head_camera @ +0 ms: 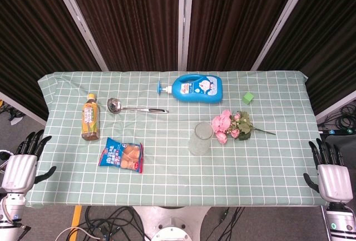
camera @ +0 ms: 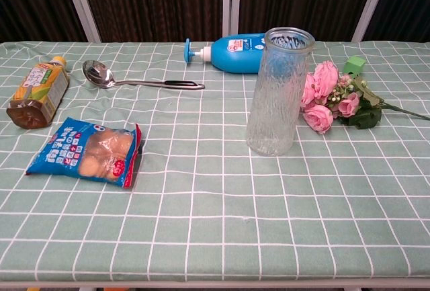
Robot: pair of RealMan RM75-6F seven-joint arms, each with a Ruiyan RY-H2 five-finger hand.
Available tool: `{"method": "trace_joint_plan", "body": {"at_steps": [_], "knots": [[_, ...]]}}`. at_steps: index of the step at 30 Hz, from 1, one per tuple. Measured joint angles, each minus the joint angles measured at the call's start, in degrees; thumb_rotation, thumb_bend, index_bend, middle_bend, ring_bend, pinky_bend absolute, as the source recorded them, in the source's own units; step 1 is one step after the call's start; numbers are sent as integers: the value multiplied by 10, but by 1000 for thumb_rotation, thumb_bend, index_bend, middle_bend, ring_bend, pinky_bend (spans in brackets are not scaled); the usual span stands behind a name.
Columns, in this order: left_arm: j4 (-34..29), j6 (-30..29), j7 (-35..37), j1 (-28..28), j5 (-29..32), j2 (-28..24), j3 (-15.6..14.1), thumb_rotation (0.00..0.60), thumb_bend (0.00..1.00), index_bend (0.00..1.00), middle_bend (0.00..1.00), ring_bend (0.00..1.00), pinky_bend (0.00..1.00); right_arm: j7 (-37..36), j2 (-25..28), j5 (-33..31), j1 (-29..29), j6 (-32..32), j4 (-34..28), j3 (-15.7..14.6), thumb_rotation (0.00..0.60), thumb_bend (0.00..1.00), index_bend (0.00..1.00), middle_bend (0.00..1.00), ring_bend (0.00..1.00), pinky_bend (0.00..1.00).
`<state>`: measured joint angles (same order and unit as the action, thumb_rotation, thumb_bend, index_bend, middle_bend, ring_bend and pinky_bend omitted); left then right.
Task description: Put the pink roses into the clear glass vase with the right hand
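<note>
I see my right hand (head_camera: pixel 334 178) off the bench's (head_camera: pixel 167 180) near right corner, fingers spread and holding nothing. My left hand (head_camera: pixel 21 166) sits the same way at the near left corner, fingers apart, empty. Neither shows in the chest view. The pink roses (head_camera: pixel 229 125) lie flat on the checked cloth, right of centre, blooms just beside the clear glass vase (head_camera: pixel 200 138), stems trailing toward the right edge. The vase stands upright, empty. Farther back lies a blue pump bottle (head_camera: pixel 196 87) on its side, a green cube (head_camera: pixel 248 97) near it. To the left I have a ladle (head_camera: pixel 133 107), a tea bottle (head_camera: pixel 90 117) and a blue snack packet (head_camera: pixel 122 155).
</note>
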<state>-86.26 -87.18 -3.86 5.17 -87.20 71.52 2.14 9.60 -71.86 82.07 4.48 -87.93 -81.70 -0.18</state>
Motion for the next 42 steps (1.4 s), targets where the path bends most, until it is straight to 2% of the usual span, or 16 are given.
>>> {"method": "trace_joint_plan", "body": {"at_steps": [9,13,19,25,30,34,42], "knots": [[1,5,8,0,-2,-2,-3,600,176,144,22,0,195,3,6,2,4,12,-18,14,600,158,0,0,0,0],[-8,10,10,4,-4,-9,-2,600,176,144,22,0,195,17,9,-5,8,22,-28,21,600,125,0,0,0,0],[-11,11,12,3,-8,-16,-8,600,176,144,22,0,195,32,7,-43,29,78,-43,38,600,57,0,0,0,0],[-1,13,24,1,-3,-16,-8,600,176,145,22,0,195,90,8,-121,86,172,-79,76,600,15,0,0,0,0],[7,11,15,-1,-8,-19,-12,600,176,145,22,0,195,136,-2,-208,161,267,-85,114,600,9,0,0,0,0],[6,9,14,-3,-7,-20,-12,600,175,145,22,0,195,178,-32,-282,231,328,-54,138,600,6,0,0,0,0],[7,18,-4,3,-15,-23,-17,600,176,144,22,0,194,214,-93,-390,324,417,31,155,600,0,0,0,0,0]]}}
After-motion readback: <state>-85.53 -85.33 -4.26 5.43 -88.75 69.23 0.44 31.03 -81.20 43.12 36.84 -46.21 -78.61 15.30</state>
